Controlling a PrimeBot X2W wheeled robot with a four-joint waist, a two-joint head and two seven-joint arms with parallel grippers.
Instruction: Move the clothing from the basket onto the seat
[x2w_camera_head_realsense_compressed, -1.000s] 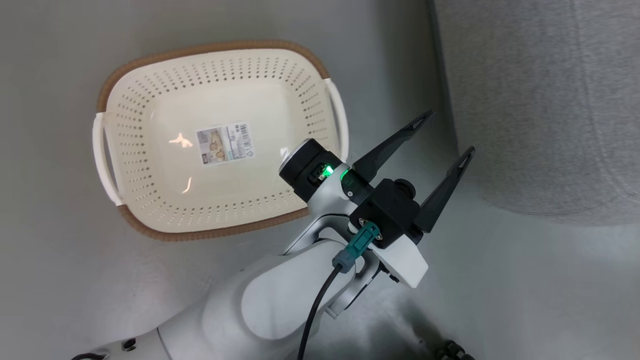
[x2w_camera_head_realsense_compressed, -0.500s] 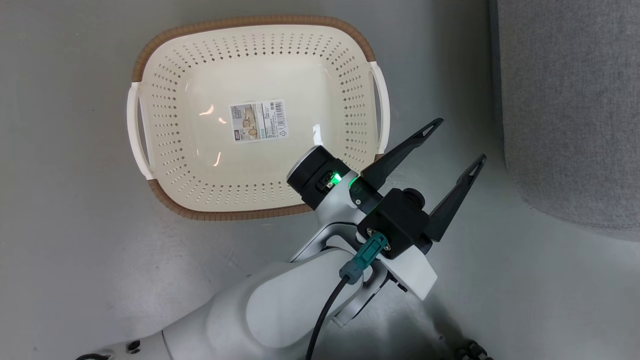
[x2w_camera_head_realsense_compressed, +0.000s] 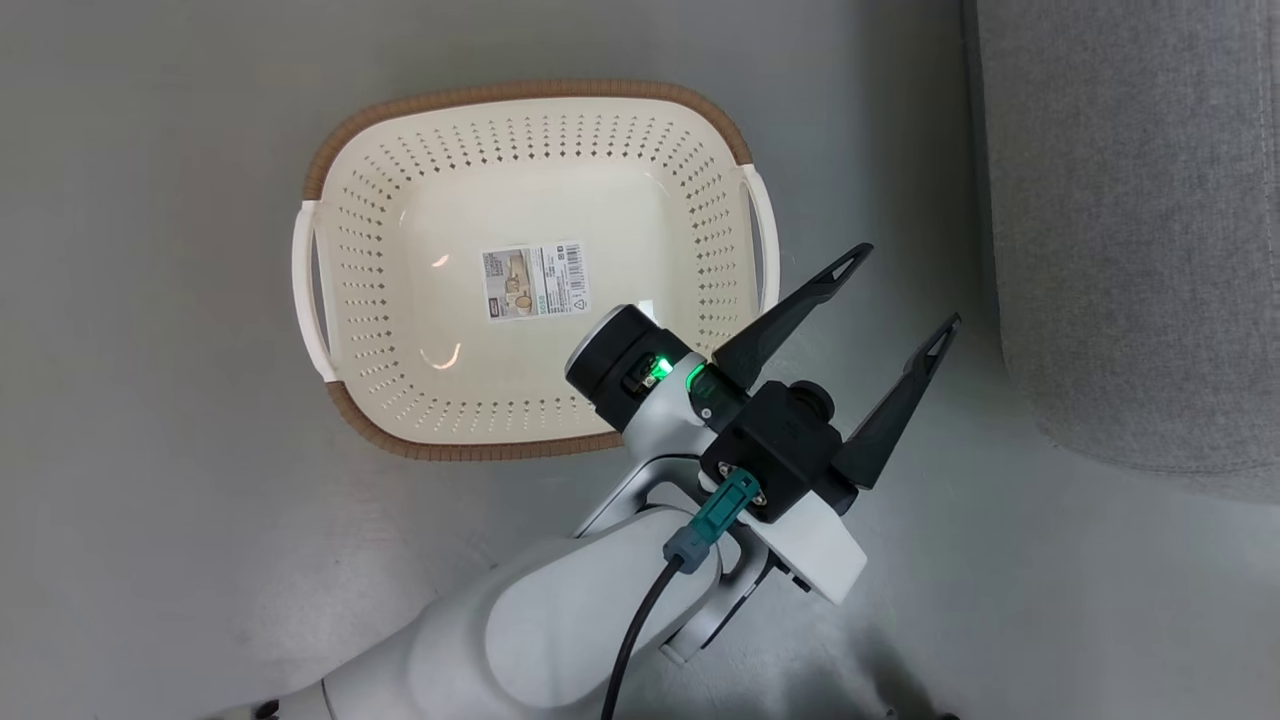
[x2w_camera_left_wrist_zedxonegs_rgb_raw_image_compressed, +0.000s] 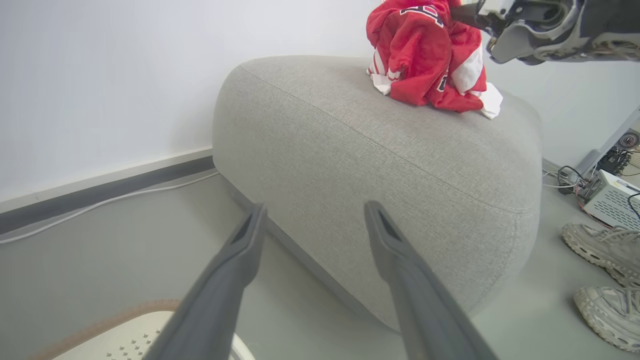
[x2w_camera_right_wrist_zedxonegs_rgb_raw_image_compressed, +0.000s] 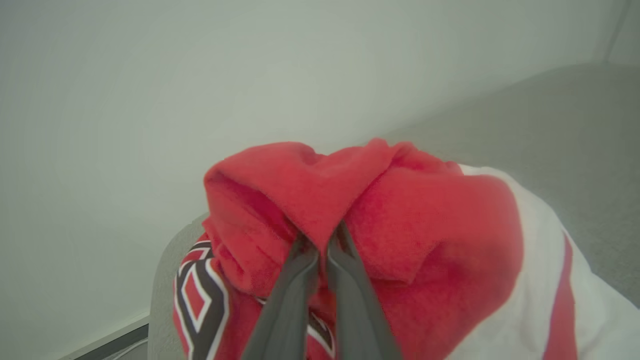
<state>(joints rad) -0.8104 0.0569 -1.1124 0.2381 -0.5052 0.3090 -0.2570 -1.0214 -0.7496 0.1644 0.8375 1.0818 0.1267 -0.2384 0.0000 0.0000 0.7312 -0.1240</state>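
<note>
The cream perforated basket (x2w_camera_head_realsense_compressed: 520, 92) with its brown rim stands on the grey floor, holding only a label sticker. My left gripper (x2w_camera_head_realsense_compressed: 903, 286) hangs open and holds nothing between the basket and the light-grey seat (x2w_camera_head_realsense_compressed: 1130, 220). In the left wrist view, its fingers (x2w_camera_left_wrist_zedxonegs_rgb_raw_image_compressed: 315, 206) point at the seat's side (x2w_camera_left_wrist_zedxonegs_rgb_raw_image_compressed: 380, 165), and a basket corner (x2w_camera_left_wrist_zedxonegs_rgb_raw_image_compressed: 115, 340) shows below. The red clothing (x2w_camera_left_wrist_zedxonegs_rgb_raw_image_compressed: 425, 55) with white trim is bunched on the seat's top. My right gripper (x2w_camera_left_wrist_zedxonegs_rgb_raw_image_compressed: 460, 12) is shut on its upper folds. Up close, the right gripper (x2w_camera_right_wrist_zedxonegs_rgb_raw_image_compressed: 322, 235) pinches red fabric (x2w_camera_right_wrist_zedxonegs_rgb_raw_image_compressed: 425, 225).
A pair of grey sneakers (x2w_camera_left_wrist_zedxonegs_rgb_raw_image_compressed: 600, 245) is on the floor beyond the seat's far end, next to a white electronics box with cables (x2w_camera_left_wrist_zedxonegs_rgb_raw_image_compressed: 610, 200). A white wall with a dark baseboard and a thin cable (x2w_camera_left_wrist_zedxonegs_rgb_raw_image_compressed: 100, 205) runs behind the seat.
The head camera has shifted, so the basket and seat sit differently in the view. My left gripper keeps the same open pose.
</note>
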